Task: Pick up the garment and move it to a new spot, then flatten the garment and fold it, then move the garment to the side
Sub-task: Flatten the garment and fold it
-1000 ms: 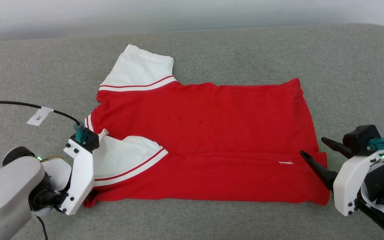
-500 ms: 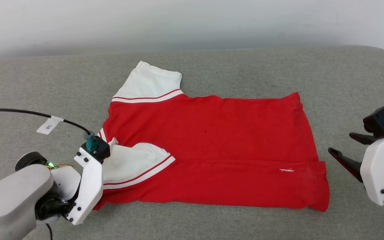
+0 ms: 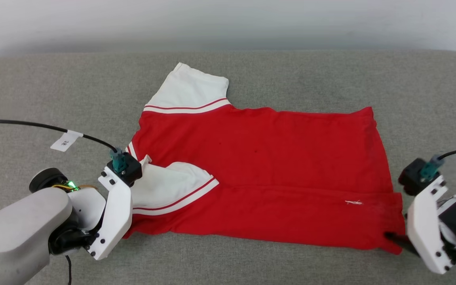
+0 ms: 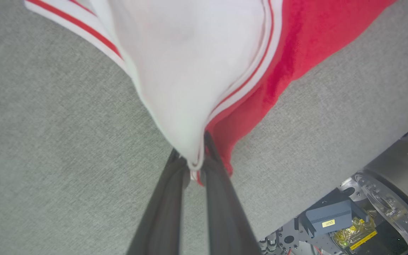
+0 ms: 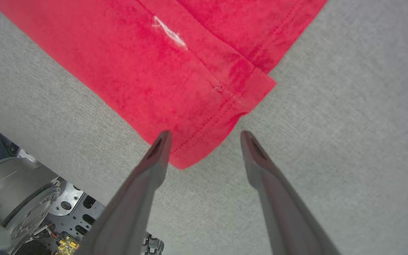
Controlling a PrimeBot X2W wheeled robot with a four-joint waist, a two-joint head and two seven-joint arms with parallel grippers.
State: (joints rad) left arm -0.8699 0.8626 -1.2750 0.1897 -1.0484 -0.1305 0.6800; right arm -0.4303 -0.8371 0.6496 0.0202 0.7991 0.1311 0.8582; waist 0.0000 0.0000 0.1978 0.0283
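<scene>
Nearest the robot, the left gripper [image 4: 192, 161] has its two dark fingers pressed together on the edge of the garment's near sleeve [image 3: 168, 186], white cloth with a red stripe along its trim. In the left wrist view the pinched fabric rises from the fingertips in a taut cone, with red cloth just beside it.

At the lower right, the right gripper [image 5: 204, 136] stands with its jaws wide apart and nothing between them. One fingertip lies over the hem at the garment's near right corner and the other over bare cushion (whether either tip touches the cloth cannot be told).

The garment [image 3: 259, 158] is spread red side up in the middle of the grey cushion [image 3: 54, 87], collar end toward the left arm and hem toward the right. A long crease runs across its near part, and a small tuft of white thread [image 3: 353, 203] sits on that strip not far from the hem. The near sleeve is folded inward over the red body.

Farther back, the far sleeve [image 3: 192, 87] lies flat, pointing away from the robot. A black cable [image 3: 22, 124] with a white tag [image 3: 66, 140] arcs over the cushion to the left wrist. Beyond the cushion's far edge stands a pale wall [image 3: 228, 19].
</scene>
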